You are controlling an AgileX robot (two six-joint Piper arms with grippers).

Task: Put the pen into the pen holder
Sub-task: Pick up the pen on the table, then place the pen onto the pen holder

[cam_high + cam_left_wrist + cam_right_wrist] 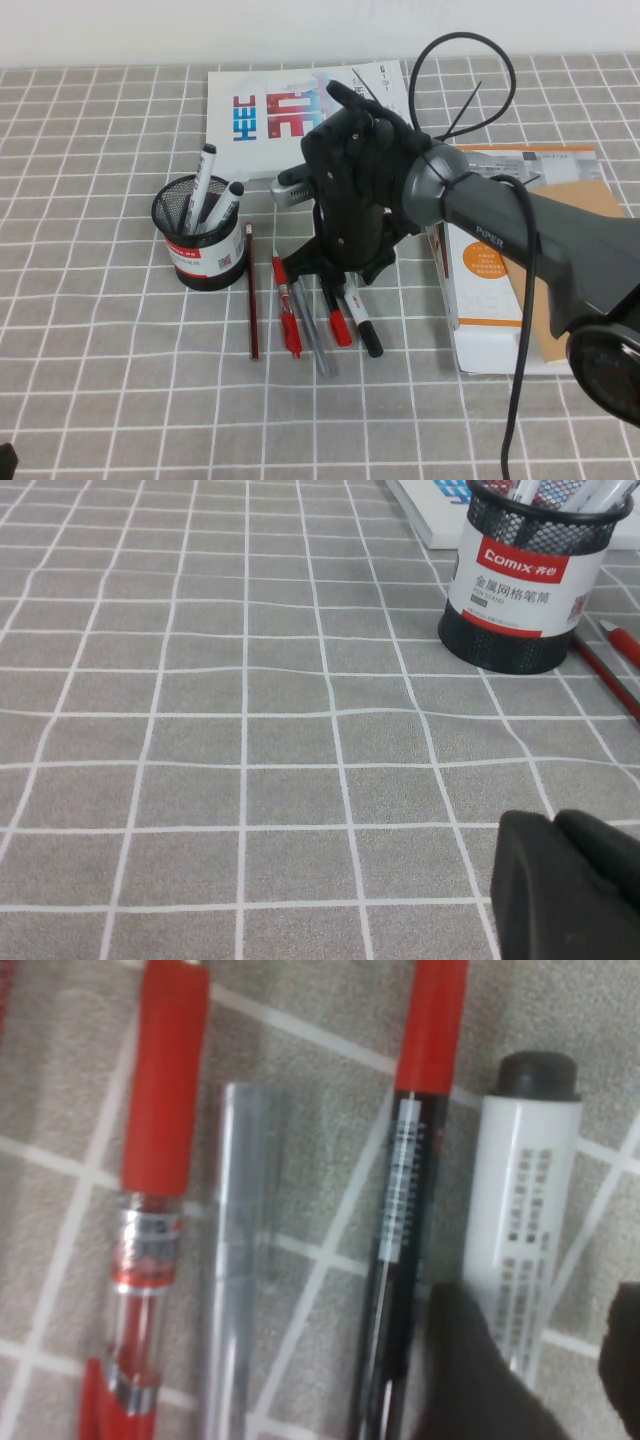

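The pen, a white-barrelled marker (356,314) with a black cap, lies on the checked cloth at the right end of a row of pens. My right gripper (338,272) hangs low over it. In the right wrist view the gripper (550,1380) is open, with its dark fingers (480,1380) on either side of the marker's barrel (525,1200). The black mesh pen holder (200,235) stands to the left with two markers in it, and it also shows in the left wrist view (525,575). My left gripper (560,825) is shut and empty, well above the cloth at the near left.
Two red pens (288,310) (338,320), a thin grey pen (315,340) and a dark red pencil (251,295) lie beside the marker. A booklet (300,110) lies at the back. A white and orange box (500,270) lies under my right arm.
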